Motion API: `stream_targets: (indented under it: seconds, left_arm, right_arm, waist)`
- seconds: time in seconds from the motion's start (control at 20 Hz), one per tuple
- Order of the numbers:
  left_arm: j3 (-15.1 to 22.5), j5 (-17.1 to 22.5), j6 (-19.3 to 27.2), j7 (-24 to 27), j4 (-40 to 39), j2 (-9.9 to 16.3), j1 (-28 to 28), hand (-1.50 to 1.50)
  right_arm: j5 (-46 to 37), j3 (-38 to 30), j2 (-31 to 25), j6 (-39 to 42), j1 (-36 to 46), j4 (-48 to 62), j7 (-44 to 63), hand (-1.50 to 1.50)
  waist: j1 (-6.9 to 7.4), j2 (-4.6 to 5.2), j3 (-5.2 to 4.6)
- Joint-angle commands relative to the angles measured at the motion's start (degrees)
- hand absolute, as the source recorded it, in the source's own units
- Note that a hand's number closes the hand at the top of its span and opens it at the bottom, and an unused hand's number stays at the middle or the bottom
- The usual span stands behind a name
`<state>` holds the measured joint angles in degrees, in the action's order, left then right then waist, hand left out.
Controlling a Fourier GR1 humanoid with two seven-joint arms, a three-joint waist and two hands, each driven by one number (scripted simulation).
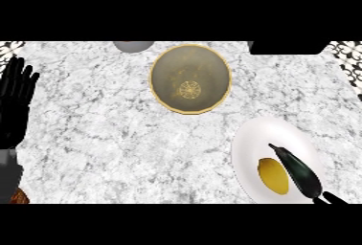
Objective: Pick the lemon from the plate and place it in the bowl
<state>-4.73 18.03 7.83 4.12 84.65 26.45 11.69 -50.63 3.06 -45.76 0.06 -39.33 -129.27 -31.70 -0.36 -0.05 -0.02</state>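
Lemon (273, 176) is sitting on the plate (263, 134) at 5 o'clock, touching an eggplant (299, 173). Right hand (331, 198) is barely peeking in, can't tell its state. Left hand (16, 100) is resting open at 9. Risk imo: fingers bumping the eggplant, lemon rolling. Bowl (190, 79) is waiting at 12.

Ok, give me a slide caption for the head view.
Yellow lemon beside a dark eggplant on the white plate; gold-rimmed bowl empty; left hand resting open.

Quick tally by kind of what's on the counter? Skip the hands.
Plates: 1, white plate
Bowls: 1, gold-rimmed bowl
Lemons: 1, lemon on the plate
Eggplants: 1, dark eggplant on the plate
Grey object cut off at far edge: 1, kind unclear
Black object cut off at far edge: 1, kind unclear
Brown object cut off at bottom left: 1, kind unclear
Total: 7
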Motion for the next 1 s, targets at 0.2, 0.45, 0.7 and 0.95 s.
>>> stream_targets:
  seconds: [0.2,0.45,0.7,0.95]
  left_arm:
    - [-0.7,-2.5,-1.2,0.6,-3.5,-2.0,2.8,0.0]
    - [-2.1,-2.6,-1.9,-1.0,2.7,-2.9,-1.5,0.0]
    - [-1.6,-5.5,-0.8,-1.6,-1.8,-4.5,3.8,0.0]
    - [-3.7,-5.3,-2.0,-3.3,0.7,-4.5,2.7,0.0]
  right_arm:
    - [-8.9,6.2,7.5,6.3,11.8,6.1,4.8,-1.5]
    - [-7.8,2.9,9.8,7.0,16.6,13.0,0.6,-1.5]
    - [-12.6,8.3,14.7,6.0,22.2,19.3,-0.8,-1.5]
    - [-11.9,5.6,14.8,8.0,22.2,18.4,-4.4,-1.5]
  waist:
    - [0.15,0.09,0.01]
    - [0.37,0.02,0.03]
    - [0.21,0.07,0.03]
    - [0.16,0.01,0.02]
